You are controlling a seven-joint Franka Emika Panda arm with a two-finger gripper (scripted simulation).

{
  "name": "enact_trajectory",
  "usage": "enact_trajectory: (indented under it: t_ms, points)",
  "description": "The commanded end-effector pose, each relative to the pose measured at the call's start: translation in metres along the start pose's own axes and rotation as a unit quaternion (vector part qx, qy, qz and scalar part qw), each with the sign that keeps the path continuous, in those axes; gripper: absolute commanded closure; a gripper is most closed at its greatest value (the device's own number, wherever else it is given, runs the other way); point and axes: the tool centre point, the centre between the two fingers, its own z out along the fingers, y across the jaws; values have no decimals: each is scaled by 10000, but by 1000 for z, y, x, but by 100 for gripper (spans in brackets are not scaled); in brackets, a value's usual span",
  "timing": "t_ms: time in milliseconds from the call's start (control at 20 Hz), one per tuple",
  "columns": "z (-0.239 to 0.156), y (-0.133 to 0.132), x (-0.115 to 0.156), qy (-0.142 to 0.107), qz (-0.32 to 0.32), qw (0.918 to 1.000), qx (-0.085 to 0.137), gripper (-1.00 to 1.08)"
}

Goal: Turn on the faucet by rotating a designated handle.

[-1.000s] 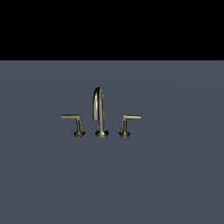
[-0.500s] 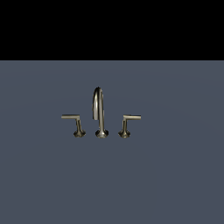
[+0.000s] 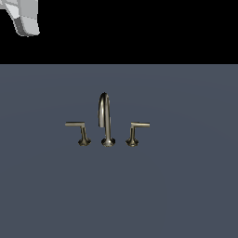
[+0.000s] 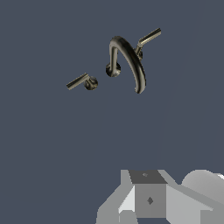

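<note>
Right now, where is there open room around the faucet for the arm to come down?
The grey surface is bare on every side of the faucet, widest in front. It is tight only between the spout and each handle: the left-pointing one and its twin.

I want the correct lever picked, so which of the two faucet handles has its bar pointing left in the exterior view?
The handle on the exterior view's left of the spout; its bar reaches leftward, while the twin handle points right.

The faucet (image 3: 106,122) is brushed grey-bronze metal all over, with pale highlights along its arched spout. The handle (image 3: 78,131) has the same grey-bronze tone, its flat bar paler. The bench (image 3: 186,186) is plain slate blue-grey, unpatterned. The pincer (image 4: 148,201) is white and grey.
</note>
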Motion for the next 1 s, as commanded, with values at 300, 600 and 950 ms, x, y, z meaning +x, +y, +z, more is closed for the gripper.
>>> enact_trajectory:
  t_ms: [300, 600, 950]
  points:
    - [42, -36, 13, -3, 873, 9962, 30, 108]
    - [70, -58, 25, -5, 1435, 9896, 48, 108]
    - [99, -80, 42, -5, 2025, 9793, 65, 108]
